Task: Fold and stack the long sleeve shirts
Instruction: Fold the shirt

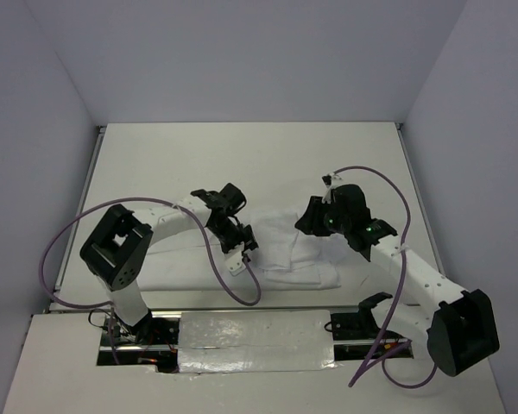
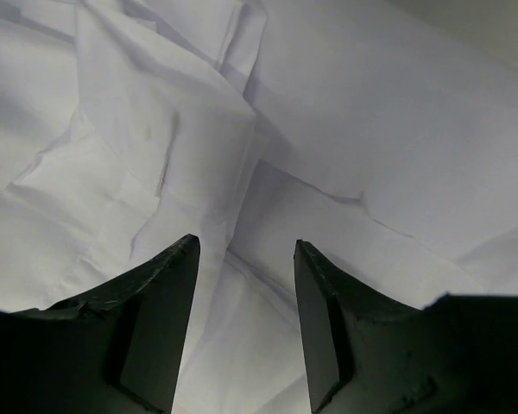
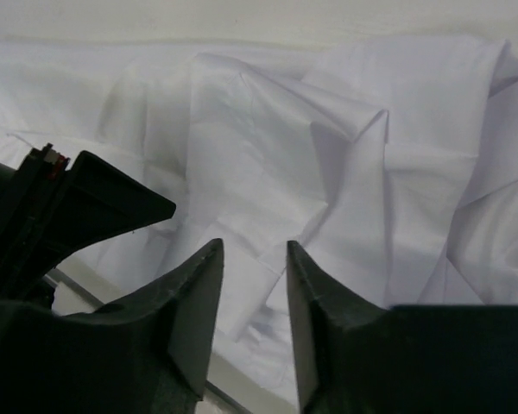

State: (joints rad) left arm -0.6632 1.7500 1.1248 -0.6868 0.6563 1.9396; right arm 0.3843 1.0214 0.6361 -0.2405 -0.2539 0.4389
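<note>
The shirt (image 1: 304, 259) lies wrinkled on the table (image 1: 242, 159), toward the near edge and between my two arms, with its cloth bunched into overlapping folds. My left gripper (image 2: 246, 246) hangs low over the shirt's middle with its jaws spread and nothing between them. Under it I see a creased flap whose edge runs up and away from the gap. From the top view this gripper sits over the left part of the cloth. My right gripper (image 3: 252, 248) is over the shirt's right part and points toward the left one. Its jaws stand a little apart, narrower than the left pair, and no cloth is caught in them. Beyond its tips a ridge of fabric rises into a peaked fold. The dark shape at the left of the right wrist view is probably my left gripper, close by, though I cannot be sure from that angle. Neither gripper appears to be pinching the shirt.
</note>
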